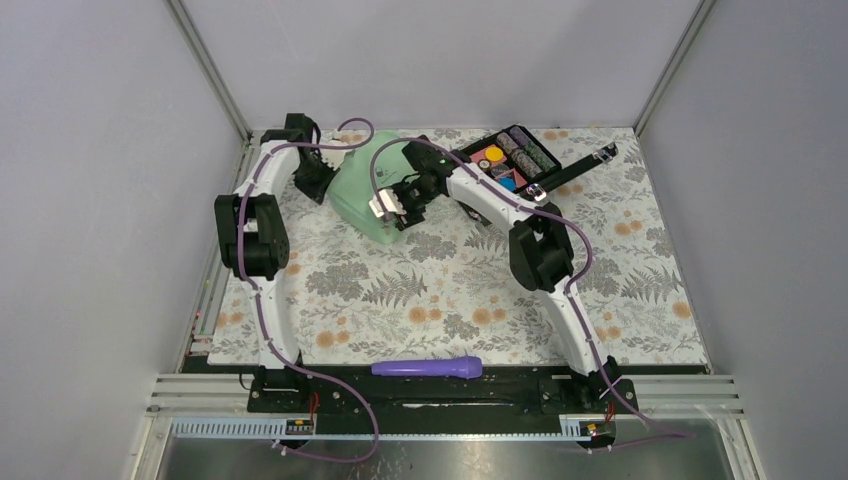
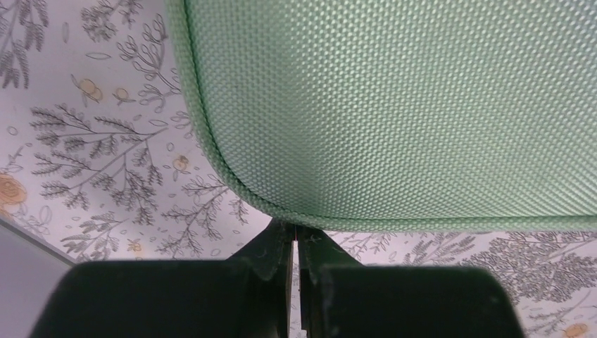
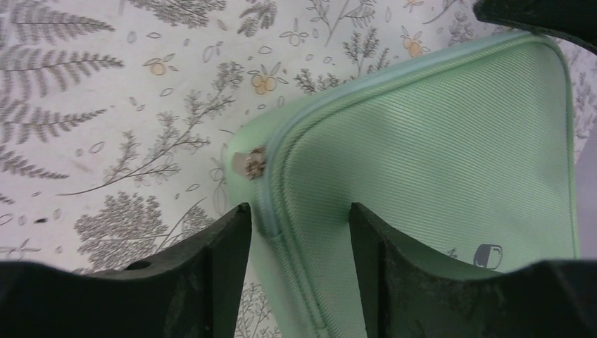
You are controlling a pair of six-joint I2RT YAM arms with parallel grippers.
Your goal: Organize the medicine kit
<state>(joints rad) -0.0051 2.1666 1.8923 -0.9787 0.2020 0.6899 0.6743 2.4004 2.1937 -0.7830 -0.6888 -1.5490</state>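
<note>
- Nearest us, we note a purple pen-like tool (image 1: 427, 368) lying along the near table edge, well apart from everything else.
- Right gripper (image 3: 299, 218): jaws apart, straddling the near-right corner seam of the medicine kit (image 1: 355, 195).
- We find the kit on the floral cloth, far left of centre.
- Left gripper (image 2: 296, 236): jaws closed together at the kit's far-left edge.
- Black case (image 1: 510, 160) of coloured rolls lies far right.

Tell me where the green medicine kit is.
Seen from above, the medicine kit lies far back on the table, left of centre, between the left gripper and the right gripper, with the black case to its right.
</note>
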